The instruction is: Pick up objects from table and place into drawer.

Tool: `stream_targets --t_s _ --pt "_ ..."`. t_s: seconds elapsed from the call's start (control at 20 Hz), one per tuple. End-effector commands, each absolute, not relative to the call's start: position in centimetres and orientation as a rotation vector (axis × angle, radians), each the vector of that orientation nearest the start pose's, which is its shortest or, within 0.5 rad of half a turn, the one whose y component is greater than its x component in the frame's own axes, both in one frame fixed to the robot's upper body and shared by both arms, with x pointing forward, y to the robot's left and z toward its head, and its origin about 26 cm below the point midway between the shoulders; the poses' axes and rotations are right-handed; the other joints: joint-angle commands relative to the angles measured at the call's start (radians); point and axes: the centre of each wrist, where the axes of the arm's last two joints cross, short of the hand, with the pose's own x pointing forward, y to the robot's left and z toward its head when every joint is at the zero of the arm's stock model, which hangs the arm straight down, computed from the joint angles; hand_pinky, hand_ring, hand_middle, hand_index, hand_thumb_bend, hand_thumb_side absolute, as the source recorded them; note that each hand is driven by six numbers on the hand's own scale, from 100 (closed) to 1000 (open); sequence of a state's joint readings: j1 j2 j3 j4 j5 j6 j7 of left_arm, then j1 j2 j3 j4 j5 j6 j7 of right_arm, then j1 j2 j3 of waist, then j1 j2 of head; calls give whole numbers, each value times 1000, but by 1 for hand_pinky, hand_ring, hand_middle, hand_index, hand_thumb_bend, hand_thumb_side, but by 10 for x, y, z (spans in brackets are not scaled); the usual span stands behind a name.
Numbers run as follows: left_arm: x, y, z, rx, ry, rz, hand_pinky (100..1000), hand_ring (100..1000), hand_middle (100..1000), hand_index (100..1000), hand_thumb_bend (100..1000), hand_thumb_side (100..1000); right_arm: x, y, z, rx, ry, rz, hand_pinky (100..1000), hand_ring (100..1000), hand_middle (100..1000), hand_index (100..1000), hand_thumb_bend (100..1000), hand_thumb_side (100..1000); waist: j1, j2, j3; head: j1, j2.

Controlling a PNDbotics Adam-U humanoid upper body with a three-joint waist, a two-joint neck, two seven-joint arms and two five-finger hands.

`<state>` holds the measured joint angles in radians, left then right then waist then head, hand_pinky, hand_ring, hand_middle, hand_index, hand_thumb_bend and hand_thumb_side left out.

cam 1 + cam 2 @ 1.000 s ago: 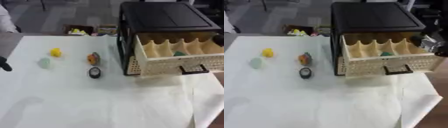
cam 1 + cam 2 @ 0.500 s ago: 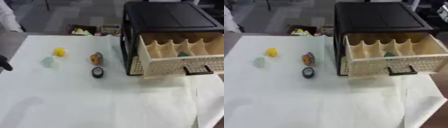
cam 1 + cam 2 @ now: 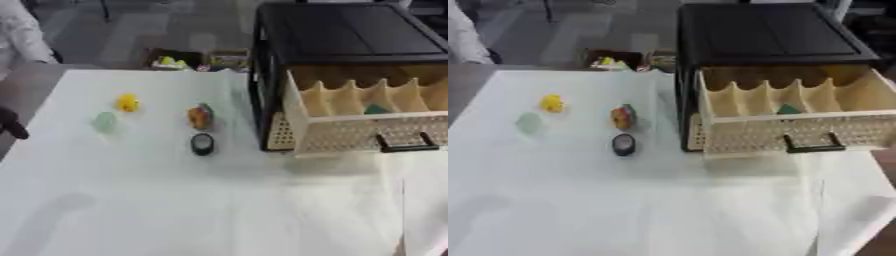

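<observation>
A white cloth-covered counter (image 3: 175, 210) carries four small things on its left half and a black drawer cabinet (image 3: 767, 35) on its right. The cabinet's pale beige drawer (image 3: 798, 132), with a perforated front and a dark handle (image 3: 814, 147), stands pulled out toward the camera. Upright dividers split it into narrow compartments side by side, and a small green object (image 3: 787, 109) lies in one of the middle compartments; the others show only their pale walls.

On the cloth, a small yellow rounded object (image 3: 129, 103) sits at the left and toward the back. Just in front of it and slightly left lies a pale green translucent object (image 3: 105, 121). Nearer the cabinet stands an orange and multicoloured rounded object (image 3: 200, 116), and directly in front of that, apart from it, lies a small dark ring-shaped object (image 3: 202, 144) with a lighter centre. All four rest on the counter, well apart from the drawer.

At the far left edge of the left eye view a dark part of the left robot hand (image 3: 12, 125) shows beside the counter's edge, touching none of the objects; I cannot tell whether its fingers are straight or curled. The right robot hand appears in neither view.

Beyond the counter's far edge a dark box (image 3: 175, 60) with yellow and coloured contents sits on the floor.
</observation>
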<state>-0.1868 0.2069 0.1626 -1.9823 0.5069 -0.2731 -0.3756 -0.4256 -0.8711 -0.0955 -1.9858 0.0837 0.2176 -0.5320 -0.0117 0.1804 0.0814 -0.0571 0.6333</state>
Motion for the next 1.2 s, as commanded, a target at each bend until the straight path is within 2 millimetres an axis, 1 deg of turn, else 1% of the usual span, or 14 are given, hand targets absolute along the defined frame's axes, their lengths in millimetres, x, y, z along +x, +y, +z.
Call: stream_targets --t_s 0.05,0.25,0.3,0.4,0.45,0.5,0.55,0.6,0.65,0.7,0.75,0.9,1.15,1.2 --pt "287 297 176 -461 -2504 -299 471 594 564 732 100 937 285 -325 327 -1193 -2412 97 100 100 100 663 450 743 2 -15 2 9 12" --pt "287 301 180 -450 -2539 -352 468 595 567 734 100 904 288 -315 332 -1184 -2478 60 100 100 100 687 436 731 8 -17 4 14 18" --pt "287 303 182 -444 -2552 -370 467 595 569 737 100 889 288 -313 333 -1183 -2494 49 100 107 115 690 406 722 10 -18 5 14 20" --pt "286 307 186 -422 -2583 -411 465 596 573 741 100 857 289 -309 335 -1180 -2525 29 100 172 176 694 380 713 13 -18 6 13 22" --pt "286 309 188 -406 -2601 -432 464 596 573 741 100 854 289 -308 336 -1179 -2538 21 100 177 181 694 377 712 14 -18 6 13 23" --pt "286 312 190 -386 -2619 -458 462 597 575 745 100 831 290 -306 337 -1182 -2554 9 100 233 233 700 348 705 16 -18 6 13 22" --pt "285 314 191 -365 -2635 -480 462 597 576 746 100 823 290 -304 338 -1186 -2568 -3 100 253 251 703 338 710 18 -17 7 13 22" --pt "285 316 193 -340 -2653 -503 461 599 580 751 100 802 291 -302 339 -1191 -2581 -16 100 302 297 711 314 722 20 -16 7 13 21" --pt "284 319 195 -312 -2672 -524 461 601 583 755 100 856 291 -300 339 -1195 -2596 -30 100 340 333 716 347 723 22 -15 8 14 20" --pt "283 322 197 -283 -2690 -541 461 601 584 757 100 775 291 -298 340 -1200 -2610 -43 107 362 349 720 285 744 23 -14 8 15 19" --pt "283 324 199 -253 -2708 -553 462 602 585 758 100 766 292 -296 341 -1204 -2624 -55 130 381 366 724 275 750 25 -12 9 17 17" --pt "282 331 207 -163 -2763 -588 465 607 597 771 100 712 292 -291 344 -1218 -2665 -87 248 476 455 751 233 789 30 -6 12 22 10" --pt "280 343 225 -11 -2850 -690 470 615 618 794 100 650 293 -287 346 -1249 -2706 -98 301 532 523 759 241 837 36 5 14 30 3" --pt "280 344 228 14 -2857 -712 469 617 628 807 100 636 293 -287 346 -1251 -2710 -96 308 550 579 764 250 844 36 6 14 30 3"
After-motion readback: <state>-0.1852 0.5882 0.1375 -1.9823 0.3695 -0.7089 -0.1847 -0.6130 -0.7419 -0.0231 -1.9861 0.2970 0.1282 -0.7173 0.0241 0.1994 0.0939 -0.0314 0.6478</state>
